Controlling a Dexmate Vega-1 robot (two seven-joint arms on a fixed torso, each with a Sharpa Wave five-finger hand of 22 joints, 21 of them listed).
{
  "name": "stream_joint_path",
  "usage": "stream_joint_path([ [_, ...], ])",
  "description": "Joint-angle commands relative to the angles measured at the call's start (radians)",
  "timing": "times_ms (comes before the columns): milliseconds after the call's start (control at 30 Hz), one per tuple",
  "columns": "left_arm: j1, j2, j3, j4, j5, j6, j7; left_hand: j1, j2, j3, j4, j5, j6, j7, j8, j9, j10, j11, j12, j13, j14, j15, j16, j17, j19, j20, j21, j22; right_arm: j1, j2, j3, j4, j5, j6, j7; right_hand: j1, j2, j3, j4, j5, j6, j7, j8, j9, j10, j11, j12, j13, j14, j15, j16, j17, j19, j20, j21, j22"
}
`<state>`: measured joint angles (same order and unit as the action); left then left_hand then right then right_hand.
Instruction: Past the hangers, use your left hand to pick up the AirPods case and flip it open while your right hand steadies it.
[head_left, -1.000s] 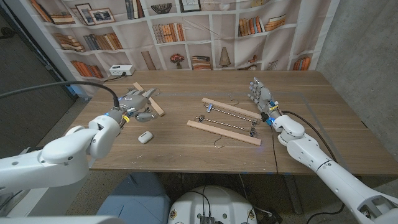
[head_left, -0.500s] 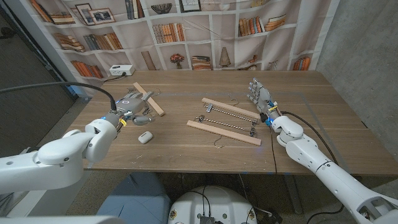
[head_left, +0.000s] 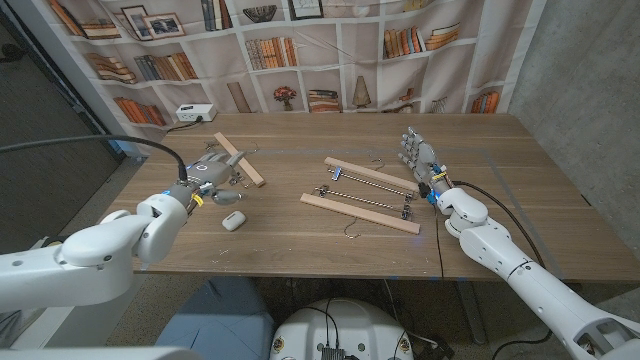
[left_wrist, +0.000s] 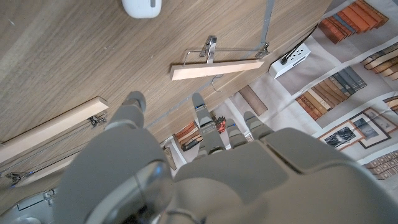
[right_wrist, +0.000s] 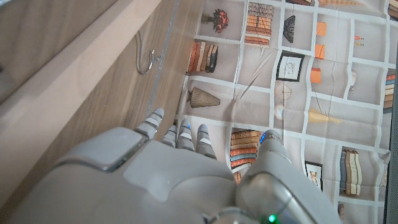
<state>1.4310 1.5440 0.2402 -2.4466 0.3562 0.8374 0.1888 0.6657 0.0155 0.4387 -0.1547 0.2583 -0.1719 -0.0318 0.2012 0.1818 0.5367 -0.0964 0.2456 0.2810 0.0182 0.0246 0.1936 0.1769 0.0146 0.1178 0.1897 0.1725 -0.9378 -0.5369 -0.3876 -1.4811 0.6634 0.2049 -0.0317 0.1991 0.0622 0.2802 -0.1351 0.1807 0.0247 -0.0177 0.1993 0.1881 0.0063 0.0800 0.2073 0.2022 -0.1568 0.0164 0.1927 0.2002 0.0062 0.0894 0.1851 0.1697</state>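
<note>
The AirPods case (head_left: 233, 221), a small white rounded pebble, lies flat on the wooden bench (head_left: 300, 250) toward the near left part of it, alone and not yet touched. The left hand (head_left: 217, 176) hovers just beyond it, at about 11 o'clock from the case, its fingers loosely spread and holding nothing; in the left wrist view the case (left_wrist: 142, 7) sits at the frame's edge, past the fingertips (left_wrist: 134, 99). Under and beside that hand lies 1 short wooden hanger (head_left: 238, 158), angled across the bench. At about 3 o'clock from the case, well apart, 2 longer clip hangers (head_left: 362, 196) lie side by side near the bench's middle. The right hand (head_left: 417, 154) stands upright on its edge at their far end, fingers straight and apart, gripping nothing, and it is a long way from the case. The likely trouble from here is the case itself: smooth, small and low, it could skid across the wood if the left fingers close from one side, or roll out of a shallow pinch. A descent too far back could also catch the short hanger and drag it. The right hand must cross over the clip hangers to steady the case, and a low path could snag their wire hooks.
</note>
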Motion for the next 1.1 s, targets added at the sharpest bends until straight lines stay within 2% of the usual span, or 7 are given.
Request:
stream_joint_path([
  [33, -0.066, -0.013, 0.092, -0.002, 0.049, 0.02, -0.026, -0.006, -0.004, 0.013, -0.001, -0.014, -0.031, 0.018, -0.002, -0.001, 0.019, 0.004, 0.009, 0.006, 0.007, -0.031, 0.005, 0.001, 0.013, -0.052, 0.007, 0.001, -0.003, -0.01, 0.005, -0.011, 0.002, -0.009, -0.007, 0.011, 0.003, 0.007, -0.003, -0.003, 0.001, -0.002, 0.0, 0.004, -0.001, 0.006, 0.003, 0.002, -0.007, 0.001, 0.011, 0.003, -0.005, -0.001, 0.005, 0.002],
  [167, -0.067, -0.012, 0.094, -0.016, 0.032, 0.04, -0.009, -0.006, -0.005, 0.014, -0.002, -0.017, -0.024, 0.027, -0.001, -0.001, 0.022, 0.007, 0.009, 0.008, 0.005, -0.039, 0.003, 0.0, 0.014, -0.064, 0.006, 0.001, -0.002, -0.008, 0.007, -0.009, 0.006, -0.011, -0.006, 0.011, 0.004, 0.007, -0.003, -0.003, 0.001, -0.003, 0.0, 0.004, -0.001, 0.007, 0.003, 0.002, -0.007, 0.002, 0.011, 0.003, -0.005, -0.001, 0.005, 0.002],
  [500, -0.075, 0.009, 0.119, -0.051, 0.042, 0.106, -0.014, -0.012, -0.008, 0.014, 0.0, -0.026, -0.017, 0.032, -0.002, -0.001, 0.027, 0.014, 0.01, 0.011, 0.012, -0.023, 0.004, 0.0, 0.01, -0.037, 0.004, 0.001, 0.002, -0.005, 0.004, 0.003, 0.011, -0.013, 0.001, 0.011, 0.004, 0.007, -0.003, -0.003, 0.001, -0.003, -0.001, 0.004, -0.001, 0.004, 0.003, 0.002, -0.008, 0.004, 0.011, 0.003, -0.006, 0.0, 0.005, 0.002],
  [633, -0.019, 0.009, 0.065, -0.049, 0.038, 0.108, 0.0, -0.023, -0.012, 0.014, 0.002, -0.037, 0.01, 0.036, 0.002, -0.001, 0.051, 0.02, 0.015, 0.016, 0.025, -0.045, 0.006, -0.001, 0.041, -0.089, 0.012, 0.0, 0.003, -0.005, 0.004, 0.006, 0.012, -0.015, 0.002, 0.012, 0.004, 0.007, -0.003, -0.003, 0.001, -0.003, -0.001, 0.004, 0.0, 0.005, 0.003, 0.002, -0.008, 0.004, 0.011, 0.003, -0.006, 0.0, 0.005, 0.002],
  [733, -0.024, 0.009, 0.075, -0.051, 0.048, 0.117, -0.009, -0.024, -0.014, 0.014, 0.002, -0.039, 0.019, 0.037, 0.004, -0.001, 0.06, 0.024, 0.018, 0.017, 0.029, -0.048, 0.006, -0.001, 0.046, -0.095, 0.013, 0.0, 0.005, 0.0, 0.005, 0.014, 0.019, -0.012, 0.009, 0.012, 0.004, 0.007, -0.003, -0.003, 0.001, -0.003, -0.001, 0.004, 0.0, 0.006, 0.003, 0.002, -0.008, 0.004, 0.011, 0.003, -0.007, 0.0, 0.005, 0.002],
  [867, -0.057, 0.002, 0.121, -0.059, 0.095, 0.143, -0.038, -0.028, -0.016, 0.014, 0.002, -0.043, 0.021, 0.039, 0.002, -0.002, 0.055, 0.026, 0.014, 0.018, 0.026, -0.043, 0.004, -0.002, 0.036, -0.078, 0.007, 0.0, 0.009, 0.003, 0.003, 0.023, 0.018, -0.009, 0.013, 0.012, 0.004, 0.007, -0.003, -0.003, 0.001, -0.003, -0.001, 0.004, 0.0, 0.006, 0.003, 0.002, -0.008, 0.004, 0.011, 0.003, -0.006, -0.001, 0.005, 0.002],
  [1100, -0.079, 0.008, 0.153, -0.068, 0.1, 0.168, -0.044, -0.034, -0.019, 0.012, 0.004, -0.047, 0.019, 0.039, -0.001, -0.001, 0.054, 0.028, 0.013, 0.02, 0.025, -0.037, 0.002, -0.001, 0.032, -0.066, 0.004, 0.0, 0.015, 0.006, 0.0, 0.036, 0.018, -0.008, 0.019, 0.012, 0.004, 0.007, -0.003, -0.003, 0.001, -0.003, -0.001, 0.004, -0.001, 0.006, 0.003, 0.002, -0.008, 0.004, 0.011, 0.003, -0.007, 0.0, 0.005, 0.002],
])
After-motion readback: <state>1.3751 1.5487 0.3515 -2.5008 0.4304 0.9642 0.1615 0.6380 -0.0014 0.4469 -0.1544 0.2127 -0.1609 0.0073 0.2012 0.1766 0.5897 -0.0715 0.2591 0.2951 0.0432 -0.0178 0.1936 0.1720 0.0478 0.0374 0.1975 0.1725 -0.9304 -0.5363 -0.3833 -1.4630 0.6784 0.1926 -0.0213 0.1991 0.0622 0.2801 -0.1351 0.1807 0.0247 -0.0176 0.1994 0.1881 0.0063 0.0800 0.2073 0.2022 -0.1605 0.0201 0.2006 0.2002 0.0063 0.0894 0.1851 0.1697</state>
